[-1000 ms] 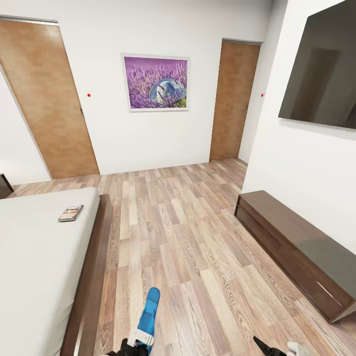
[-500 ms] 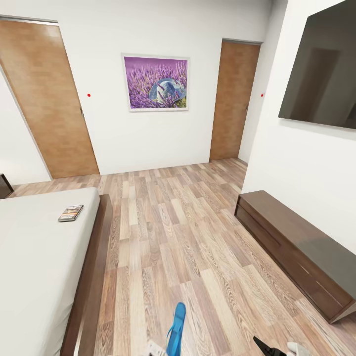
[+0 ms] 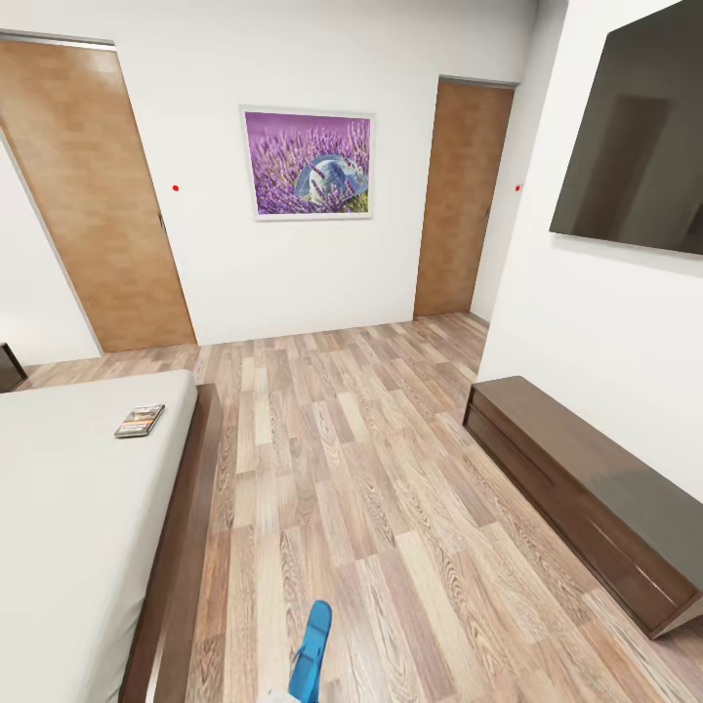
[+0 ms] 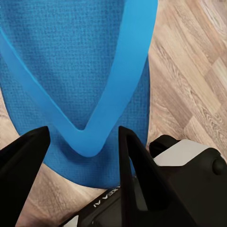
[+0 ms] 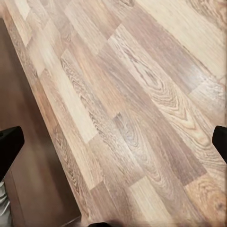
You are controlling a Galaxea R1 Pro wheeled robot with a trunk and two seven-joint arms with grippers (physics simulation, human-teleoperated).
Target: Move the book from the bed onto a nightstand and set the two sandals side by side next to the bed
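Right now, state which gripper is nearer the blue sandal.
Left. The left gripper has its fingers closed around the sandal; the right gripper is spread open over bare floor.

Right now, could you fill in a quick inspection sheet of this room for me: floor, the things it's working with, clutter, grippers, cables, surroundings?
Surface: wood-plank floor, bare where it shows.
Job's things: book lying on the bed; one blue sandal at the left gripper, its toe end between the fingers. Second sandal: nothing seen.
Clutter: nothing seen.
Grippers: left shut on the sandal; right gripper open over the floor.
Cables: nothing seen.
Surroundings: lavender picture, two brown doors, dark wall screen, low brown cabinet.
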